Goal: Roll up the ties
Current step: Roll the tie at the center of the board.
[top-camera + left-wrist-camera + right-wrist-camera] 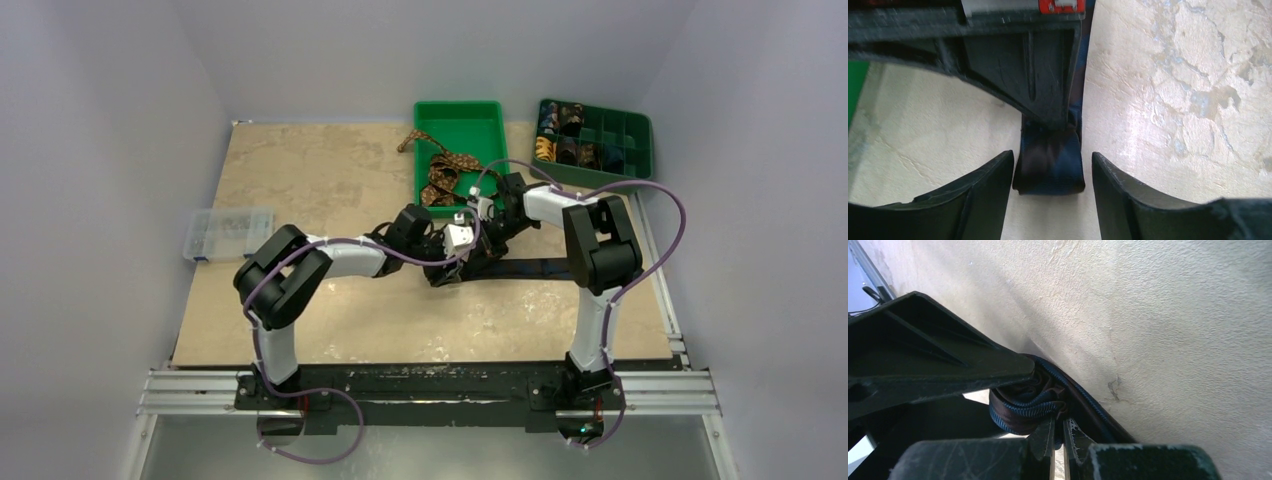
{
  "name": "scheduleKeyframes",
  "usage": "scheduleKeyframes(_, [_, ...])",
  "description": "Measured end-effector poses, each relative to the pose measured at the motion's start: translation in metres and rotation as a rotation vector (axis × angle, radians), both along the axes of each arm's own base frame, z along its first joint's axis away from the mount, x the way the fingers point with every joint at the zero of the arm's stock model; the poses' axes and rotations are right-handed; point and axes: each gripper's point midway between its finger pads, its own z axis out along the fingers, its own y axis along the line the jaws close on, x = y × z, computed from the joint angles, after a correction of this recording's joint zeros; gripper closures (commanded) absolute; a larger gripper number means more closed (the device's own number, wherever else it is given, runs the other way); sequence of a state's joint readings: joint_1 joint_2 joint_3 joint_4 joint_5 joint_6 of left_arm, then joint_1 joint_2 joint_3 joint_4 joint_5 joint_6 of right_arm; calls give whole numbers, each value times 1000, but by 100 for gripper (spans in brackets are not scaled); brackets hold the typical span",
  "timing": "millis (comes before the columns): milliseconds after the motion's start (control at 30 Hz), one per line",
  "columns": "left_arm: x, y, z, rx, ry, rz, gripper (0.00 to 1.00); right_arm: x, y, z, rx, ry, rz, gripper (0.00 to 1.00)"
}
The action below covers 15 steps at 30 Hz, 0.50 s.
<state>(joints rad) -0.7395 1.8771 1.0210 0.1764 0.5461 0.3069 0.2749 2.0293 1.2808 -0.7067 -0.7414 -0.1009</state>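
Observation:
A dark navy tie [1050,160] is partly rolled into a small coil [1018,410] at the table's middle. Its unrolled tail [535,267] runs right along the table. My right gripper [1058,432] is shut, its tips pinching the tie's fabric at the coil. My left gripper [1052,170] is open, one finger on each side of the coil's end with a small gap on both sides. In the top view the left gripper [440,262] and right gripper [470,250] meet over the coil. A brown patterned tie [445,170] lies loose in the green tray, one end spilling out leftward.
The green tray [460,110] stands at the back centre. A dark green compartment box [640,130] with several rolled ties is at the back right. A clear plastic box [228,232] sits at the table's left edge. Purple cables loop around both arms.

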Motion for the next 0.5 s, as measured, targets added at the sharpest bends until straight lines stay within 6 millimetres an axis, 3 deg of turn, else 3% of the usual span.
scheduleKeyframes(67, [-3,3,-6,-14,8,18,37,0,-1,-1,-11,-1,-1,100])
scheduleKeyframes(233, [-11,14,-17,-41,57,94,22,1,-3,-2,-21,-3,-2,100])
scheduleKeyframes(500, [-4,2,-17,-125,42,142,28,0,-3,-4,-25,1,0,100])
